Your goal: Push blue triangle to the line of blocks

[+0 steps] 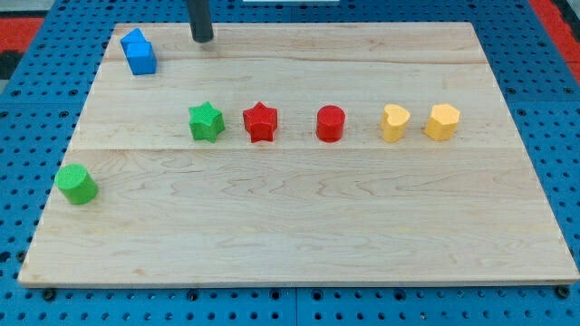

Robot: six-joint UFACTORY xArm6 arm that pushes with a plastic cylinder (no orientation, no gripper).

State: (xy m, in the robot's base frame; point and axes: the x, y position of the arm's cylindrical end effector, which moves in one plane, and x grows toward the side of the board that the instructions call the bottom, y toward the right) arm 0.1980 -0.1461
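The blue triangle [139, 52] sits near the board's top left corner. A line of blocks runs across the middle: a green star [207, 121], a red star [260, 122], a red cylinder [331, 124], a yellow heart [394, 122] and a yellow hexagon [443, 121]. My tip [202, 39] rests on the board near the view's top edge, to the right of the blue triangle and apart from it, above the green star.
A green cylinder [77, 184] stands alone near the board's left edge, below the line. The wooden board [299, 226] lies on a blue perforated table [18, 181].
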